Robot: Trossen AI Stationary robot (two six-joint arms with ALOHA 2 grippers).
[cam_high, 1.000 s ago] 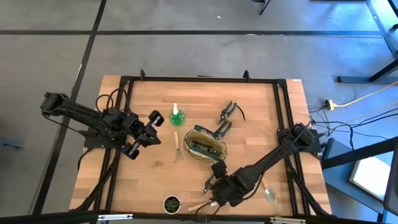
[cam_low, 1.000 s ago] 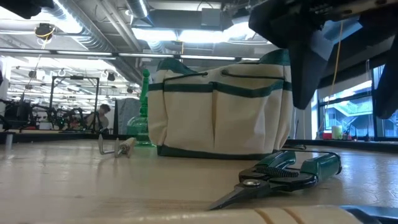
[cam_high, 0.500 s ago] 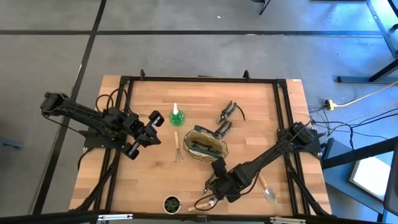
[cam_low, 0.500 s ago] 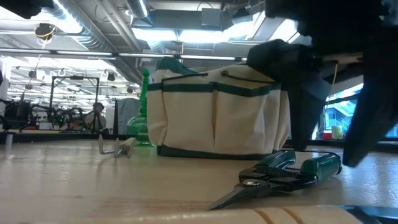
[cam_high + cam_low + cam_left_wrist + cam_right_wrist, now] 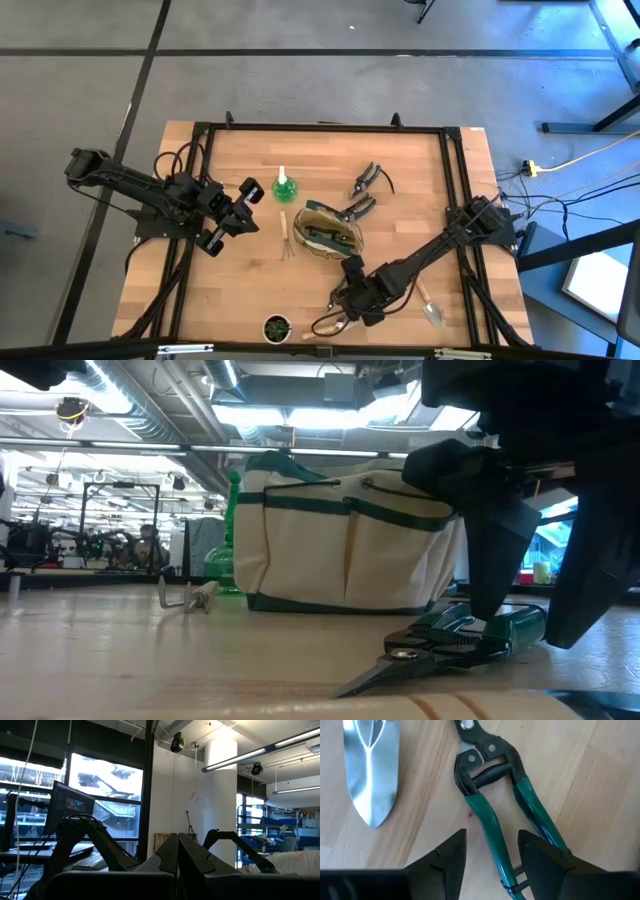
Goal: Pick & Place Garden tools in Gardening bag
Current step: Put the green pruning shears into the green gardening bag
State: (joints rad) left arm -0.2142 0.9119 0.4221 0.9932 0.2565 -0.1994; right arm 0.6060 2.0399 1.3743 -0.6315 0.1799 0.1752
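The green-handled pruners (image 5: 502, 815) lie flat on the table (image 5: 400, 170), near the gardening bag (image 5: 330, 232), on its side toward the front edge. The right gripper (image 5: 492, 855) is low over them, its fingers apart, one handle between them. A trowel blade (image 5: 371, 770) lies beside the pruners. Left of the bag, the left gripper (image 5: 247, 208) waits with fingers together.

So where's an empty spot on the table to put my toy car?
The far strip behind the spray bottle and the black pruners is bare, and so is the left near corner beside the potted plant. It is crowded round the gardening bag and by the right hand.
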